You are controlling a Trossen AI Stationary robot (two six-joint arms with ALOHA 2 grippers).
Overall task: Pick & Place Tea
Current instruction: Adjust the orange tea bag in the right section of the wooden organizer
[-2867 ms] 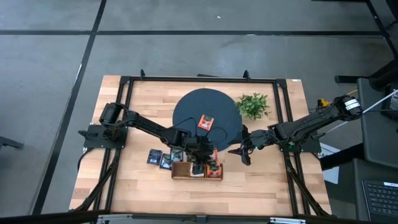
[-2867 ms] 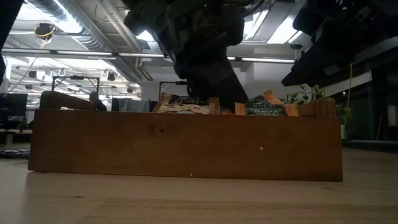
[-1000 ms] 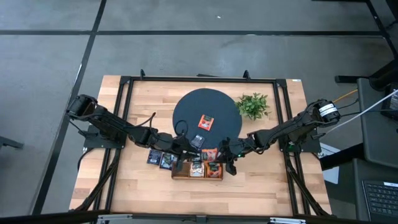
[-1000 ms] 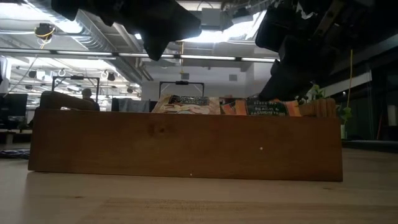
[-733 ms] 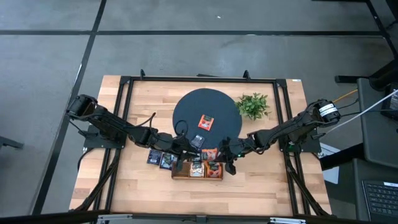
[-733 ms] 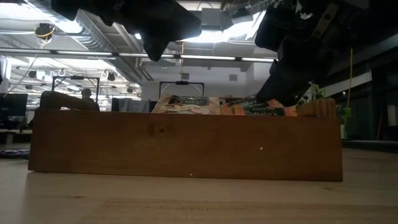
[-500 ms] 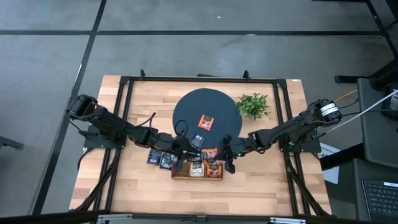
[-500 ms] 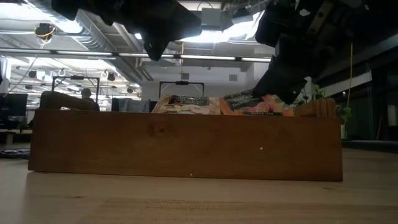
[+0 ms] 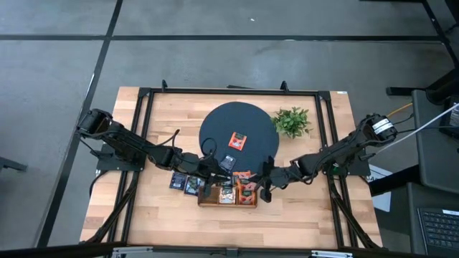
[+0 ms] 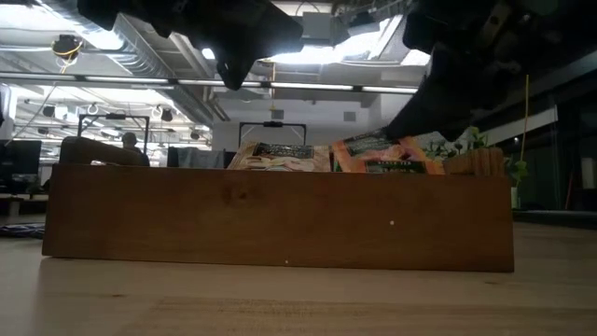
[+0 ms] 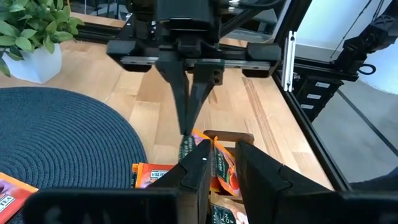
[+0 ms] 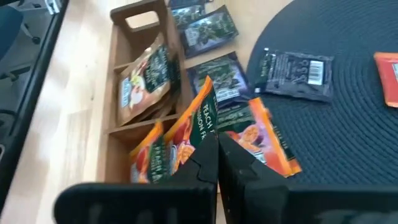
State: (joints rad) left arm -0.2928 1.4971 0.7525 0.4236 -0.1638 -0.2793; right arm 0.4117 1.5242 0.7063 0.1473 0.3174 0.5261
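1 orange sachet (image 12: 200, 127) in right gripper (image 12: 217, 144); approx 3 dark sachets (image 12: 214, 43) beside tray (image 12: 140, 22)

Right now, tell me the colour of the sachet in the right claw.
Orange sachet with a dark green label band, clearest in the right wrist view.

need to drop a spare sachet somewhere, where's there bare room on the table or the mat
Bare wood lies along the table edge nearest the wooden tray, and between the round dark mat and the far frame. The mat's far half is free, beyond the orange sachet. It is crowded between mat and tray, where sachets and both tools meet: left tool, right tool.
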